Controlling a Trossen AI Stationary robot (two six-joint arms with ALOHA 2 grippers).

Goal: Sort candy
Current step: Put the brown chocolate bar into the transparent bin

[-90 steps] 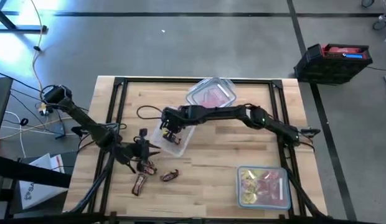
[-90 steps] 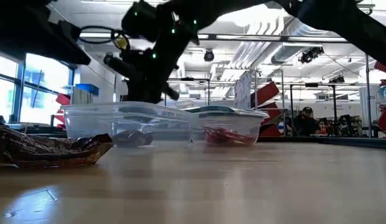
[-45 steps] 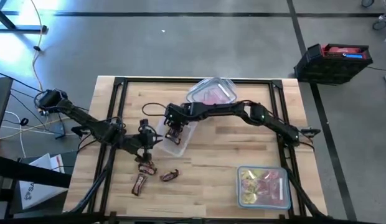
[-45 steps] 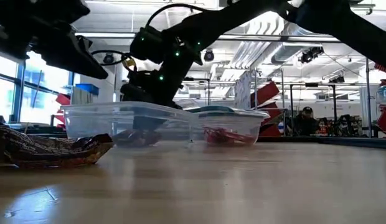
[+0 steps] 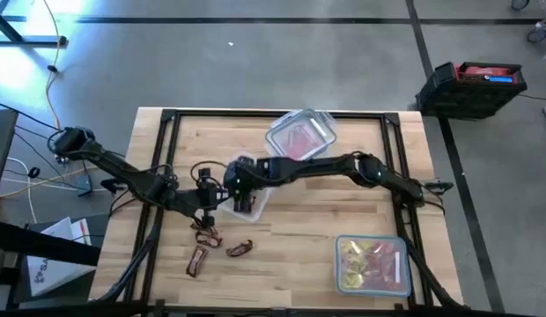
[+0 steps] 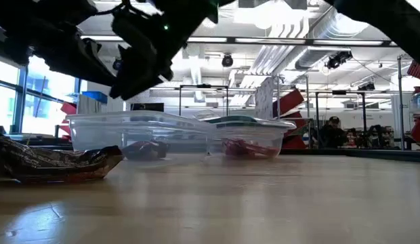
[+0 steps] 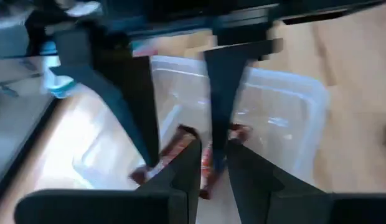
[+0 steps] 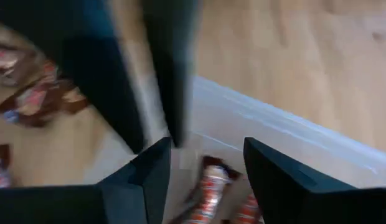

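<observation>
A grey concrete floor surrounds the pale wooden tabletop (image 5: 299, 224), which fills the lower middle of the high view inside a black frame. A black crate (image 5: 471, 86) with red contents stands on the floor at the upper right.

The right arm reaches from the right edge across to the centre of the frame; the left arm comes in from the left edge toward the same spot. Both meet over a clear container (image 5: 248, 195) just left of centre.

A second clear container (image 5: 299, 134) holding red packets (image 5: 297, 138) sits at the upper middle of the tabletop. A third container (image 5: 372, 263) at the lower right holds yellow packets (image 5: 354, 261) with some pinkish ones.

The right hand (image 5: 240, 179) hovers above the central container, its fingers (image 8: 268, 168) spread apart with nothing between them. The left hand (image 5: 208, 193) is just beside that container's left edge, its fingers (image 7: 183, 168) close together with a narrow gap, empty.

Inside the central container lie brown mini bars (image 7: 208, 158). Three more brown bars (image 5: 205, 236) rest loose on the tabletop at the lower left of centre, one (image 6: 57, 163) showing at the left of the low view.
</observation>
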